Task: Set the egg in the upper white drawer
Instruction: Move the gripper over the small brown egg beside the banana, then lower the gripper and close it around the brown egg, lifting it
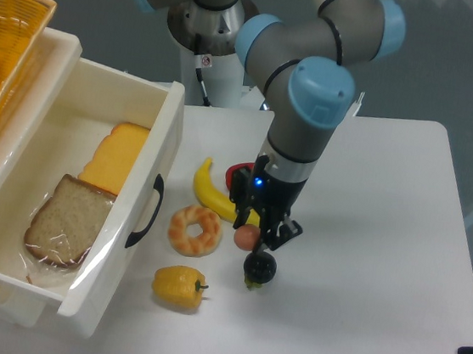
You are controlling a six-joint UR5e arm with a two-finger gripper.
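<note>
Pinkish-tan and small, the egg (247,237) sits at centre frame, pinched between the fingers of the gripper (254,237), so you have only a thin hold on a smooth, rounded thing. It looks lifted off the table (382,245); I can't tell how far.

In this single fixed view, your main risk is slip: the shell is slick and curved, and a fast swing to the left could squirt it out of the pinch. Squeeze harder and you may crack it instead. Just below the egg in the picture lies 1 black round fruit (259,268), and a low move could knock it rolling. Left of the egg, 1 doughnut (194,229) lies right on the path to the drawer; stay high as you travel. The upper white drawer (166,135), at left of frame, has tall walls, and a shallow approach could clip its front edge, above the black handle (145,214).

Counted: 1 egg, 1 doughnut, 1 black fruit, 1 banana (211,193), 1 yellow pepper (178,286), 1 red item (238,175) half hidden behind the arm. Inside the drawer are 1 bread slice (69,219) and 1 orange-yellow slab (116,156). At upper left, 1 woven basket (13,40).
</note>
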